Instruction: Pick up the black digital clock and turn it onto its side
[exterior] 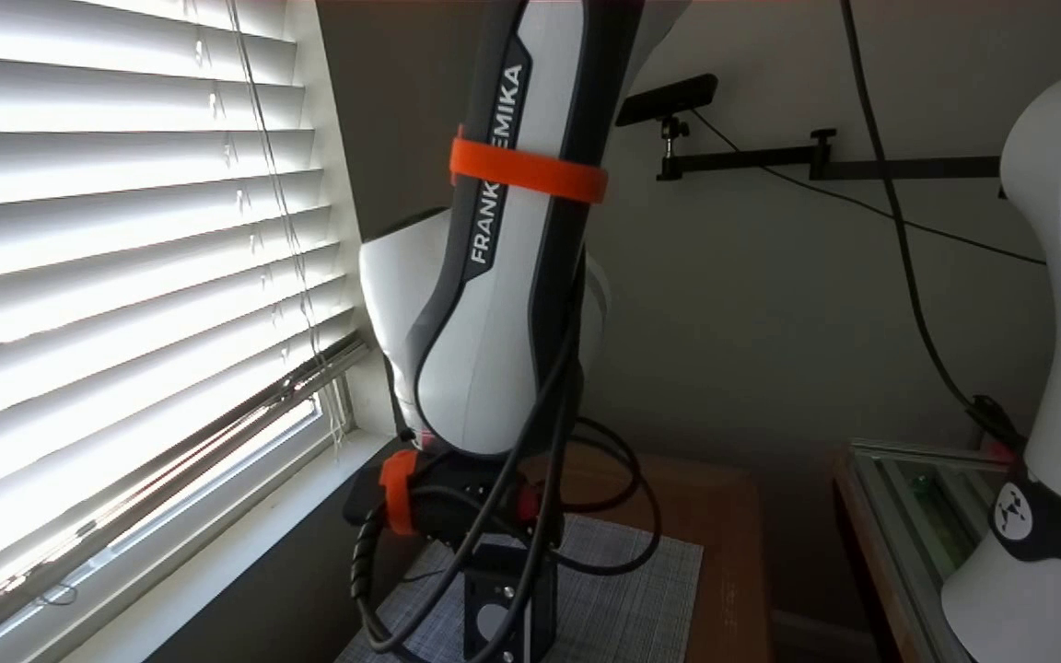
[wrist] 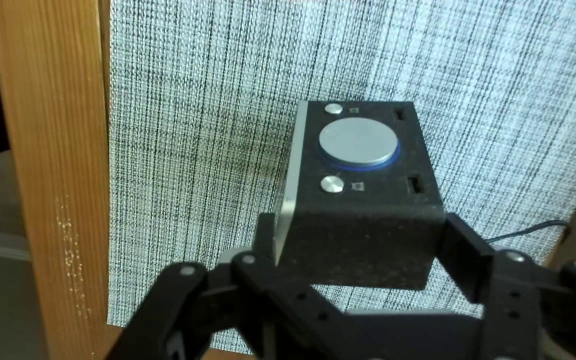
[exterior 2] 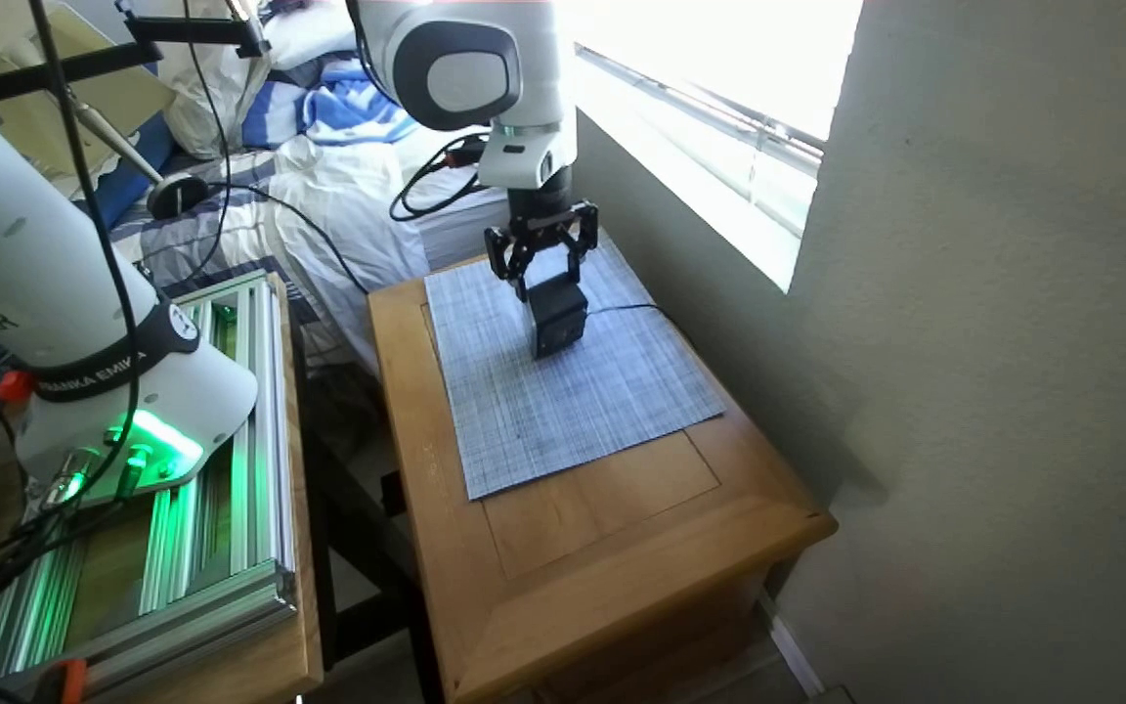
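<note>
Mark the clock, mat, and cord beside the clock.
Clock (wrist: 380, 192): in the wrist view, dark buttoned face.
Mat (exterior 2: 568, 416): in an exterior view, bare weave.
Cord (wrist: 525, 232): in the wrist view, middle of the visible stretch.

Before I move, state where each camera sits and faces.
In an exterior view: near the white arm, facing a grey wall; arm, base show.
In an exterior view: overlooking the brown wooden table toward white bedding; base, wrist, jaws show.
Wrist view: wrist-mounted, facing down past jaws at the black boxy clock.
All share the grey woven placemat.
</note>
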Robot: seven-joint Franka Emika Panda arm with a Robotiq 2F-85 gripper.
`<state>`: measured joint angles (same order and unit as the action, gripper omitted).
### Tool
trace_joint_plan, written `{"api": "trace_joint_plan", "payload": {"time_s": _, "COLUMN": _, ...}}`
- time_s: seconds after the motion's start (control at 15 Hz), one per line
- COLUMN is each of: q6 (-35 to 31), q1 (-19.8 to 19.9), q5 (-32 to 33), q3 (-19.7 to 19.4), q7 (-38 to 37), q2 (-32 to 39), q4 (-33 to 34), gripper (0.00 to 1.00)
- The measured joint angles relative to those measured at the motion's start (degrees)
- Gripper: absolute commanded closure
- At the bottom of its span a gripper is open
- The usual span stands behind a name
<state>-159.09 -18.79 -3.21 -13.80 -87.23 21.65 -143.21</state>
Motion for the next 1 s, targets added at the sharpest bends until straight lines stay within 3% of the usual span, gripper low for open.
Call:
{"api": "trace_joint_plan", "payload": {"time_s": 0.93, "q6": 0.00, "q1": -0.66, "q5": 2.52, "q3": 2.19, "q7": -2.05, "q2": 0.00, "q4": 0.15, "gripper": 0.43}}
{"api": "trace_joint_plan", "payload": {"time_s": 1.0, "q6": 0.00, "q1": -0.65, "q5": 2.52, "q3": 2.25, "q7": -2.05, "q2": 0.00, "q4": 0.15, "gripper": 0.04}}
